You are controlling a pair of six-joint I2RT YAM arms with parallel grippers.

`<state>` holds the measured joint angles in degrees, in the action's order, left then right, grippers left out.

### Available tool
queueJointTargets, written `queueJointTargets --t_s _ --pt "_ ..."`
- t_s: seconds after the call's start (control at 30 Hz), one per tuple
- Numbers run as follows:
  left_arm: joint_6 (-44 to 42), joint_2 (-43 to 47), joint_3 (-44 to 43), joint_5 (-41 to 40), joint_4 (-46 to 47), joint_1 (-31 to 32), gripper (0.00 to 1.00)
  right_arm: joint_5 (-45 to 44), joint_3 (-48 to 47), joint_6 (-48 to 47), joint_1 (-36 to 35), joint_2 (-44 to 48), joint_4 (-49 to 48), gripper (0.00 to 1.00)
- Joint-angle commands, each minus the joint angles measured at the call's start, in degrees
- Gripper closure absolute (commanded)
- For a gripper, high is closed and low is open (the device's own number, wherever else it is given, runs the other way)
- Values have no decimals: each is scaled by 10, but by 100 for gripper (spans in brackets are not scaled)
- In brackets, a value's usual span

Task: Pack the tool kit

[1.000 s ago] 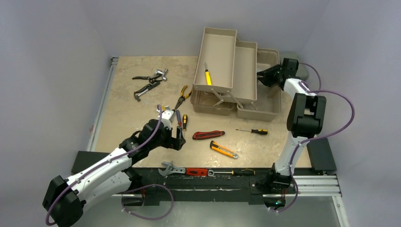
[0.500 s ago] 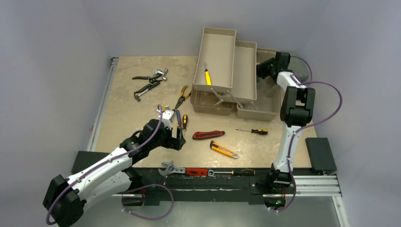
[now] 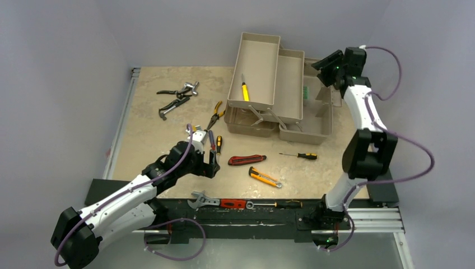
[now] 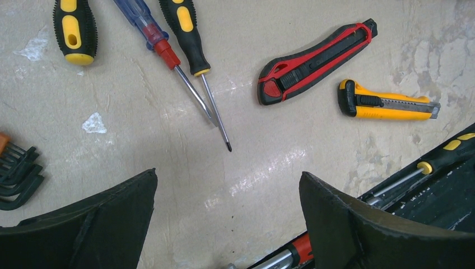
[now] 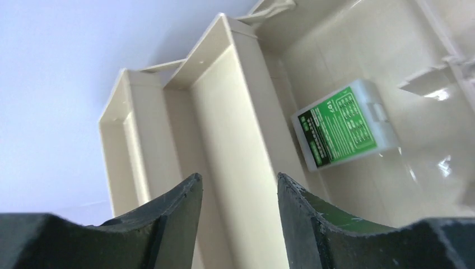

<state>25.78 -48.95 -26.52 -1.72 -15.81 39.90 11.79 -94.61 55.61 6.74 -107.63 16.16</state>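
Toolbox [image 3: 318, 124]: beige, at the far side of the table, right of the middle; lid not visible.
Trays [image 3: 259, 61]: folded out to the left of the box, stepping upward.
Top tray contents: one yellow-handled tool [image 3: 245, 89] lies along its floor.
Box bottom: a small case with a green label [image 5: 344, 123] lies flat inside.
Right gripper [image 3: 327, 64]: raised above the far right end of the toolbox, fingers [image 5: 168, 224] apart with nothing between them.
Small screwdriver [image 3: 299, 155]: loose on the table in front of the box.
Red-and-black knife [image 4: 316, 61]: on the table near the front, just beside the yellow knife [image 4: 386, 101], not touching it.
Pliers [image 3: 217, 114]: yellow-handled, left of the trays.
Left gripper [image 4: 227, 224]: low over the near-middle of the table, fingers spread wide and holding nothing.
Screwdrivers [image 4: 185, 33]: several lie side by side just beyond the left gripper.
Hex keys [image 4: 17, 168]: at its left edge of view.
Wrench [image 3: 203, 199]: on the black front rail.
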Motion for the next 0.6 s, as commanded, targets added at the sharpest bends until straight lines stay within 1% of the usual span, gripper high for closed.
queueJointTargets --t_s 0.0,0.07,0.13,0.17,0.2,0.23,0.3,0.33,0.37,0.4,0.5,0.57 --pt "-11 8 -8 -3 20 3 7 -90 94 -107 -3 165 69 49" --pt "-11 9 -8 -1 21 3 7 -106 170 -139 -4 239 80 47" --pt "-11 7 -8 1 20 3 7 -117 235 -173 -3 313 89 39" --pt "-11 6 -9 1 22 3 7 -118 269 -201 -4 357 92 37" --pt "-12 5 -9 1 22 3 7 -117 298 -217 -4 383 99 35" --pt "-12 4 -9 2 22 3 7 -122 326 -228 -3 429 114 34" --pt "-12 4 -9 3 22 3 7 -139 377 -236 -3 495 147 29" --pt "-12 4 -8 3 22 3 7 -142 411 -226 -3 529 154 25" --pt "-12 6 -8 4 23 3 7 -152 446 -209 -3 562 159 19" --pt "-12 6 -7 5 23 4 7 -164 475 -185 -4 593 171 16" --pt "-12 6 -7 6 22 4 7 -212 542 -103 -4 684 219 18" --pt "-11 8 -7 5 22 4 7 -224 577 -42 -4 735 257 21"
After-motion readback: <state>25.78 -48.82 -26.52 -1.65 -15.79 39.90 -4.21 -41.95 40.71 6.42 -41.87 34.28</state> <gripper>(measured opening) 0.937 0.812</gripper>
